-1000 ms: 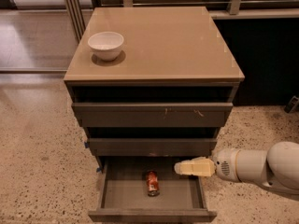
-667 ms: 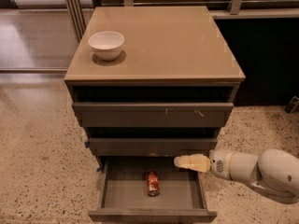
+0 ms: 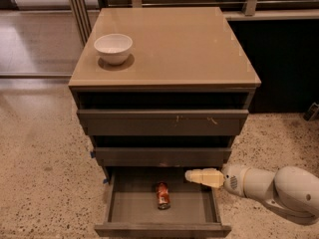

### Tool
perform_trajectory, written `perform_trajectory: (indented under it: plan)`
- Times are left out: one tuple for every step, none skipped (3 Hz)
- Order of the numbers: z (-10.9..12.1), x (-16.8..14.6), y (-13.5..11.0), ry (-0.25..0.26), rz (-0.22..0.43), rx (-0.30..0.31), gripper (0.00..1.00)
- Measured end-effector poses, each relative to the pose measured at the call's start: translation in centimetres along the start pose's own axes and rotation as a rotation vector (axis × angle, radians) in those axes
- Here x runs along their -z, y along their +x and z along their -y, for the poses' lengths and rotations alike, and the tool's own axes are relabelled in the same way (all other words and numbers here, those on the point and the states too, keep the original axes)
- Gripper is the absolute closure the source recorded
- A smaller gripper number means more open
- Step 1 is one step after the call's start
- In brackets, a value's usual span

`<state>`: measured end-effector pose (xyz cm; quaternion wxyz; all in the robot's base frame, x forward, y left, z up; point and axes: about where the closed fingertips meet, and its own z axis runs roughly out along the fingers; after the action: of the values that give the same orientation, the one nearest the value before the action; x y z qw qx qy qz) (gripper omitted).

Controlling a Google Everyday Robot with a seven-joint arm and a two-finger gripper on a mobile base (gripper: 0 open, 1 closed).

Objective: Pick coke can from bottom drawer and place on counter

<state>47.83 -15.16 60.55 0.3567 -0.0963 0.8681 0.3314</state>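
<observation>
Coke can [image 3: 162, 195] is lying on its side mid-floor of the open bottom drawer [image 3: 130, 206], long axis running back to front. The hand [image 3: 198, 176] hovers by the drawer's back right corner, so the can sits below it, toward the front left. Can't tell if the hand's spread or pressed together.

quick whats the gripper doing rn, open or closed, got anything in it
Gripper: open or closed cannot be told; it is over the right side, as seen, of the bottom drawer, apart from the coke can.
</observation>
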Motion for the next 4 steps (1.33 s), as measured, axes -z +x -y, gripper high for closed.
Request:
perform_trajectory:
  plan:
    - [1.8, -2.7, 2.7, -0.002, 0.024, -0.016, 0.0]
    - [4.6, -7.5, 6.6, -0.061, 0.003, -0.076, 0.0]
    - [6.9, -11.9, 9.9, -0.123, -0.044, -0.14, 0.0]
    - [9.0, -15.8, 12.2, -0.145, -0.095, -0.184, 0.0]
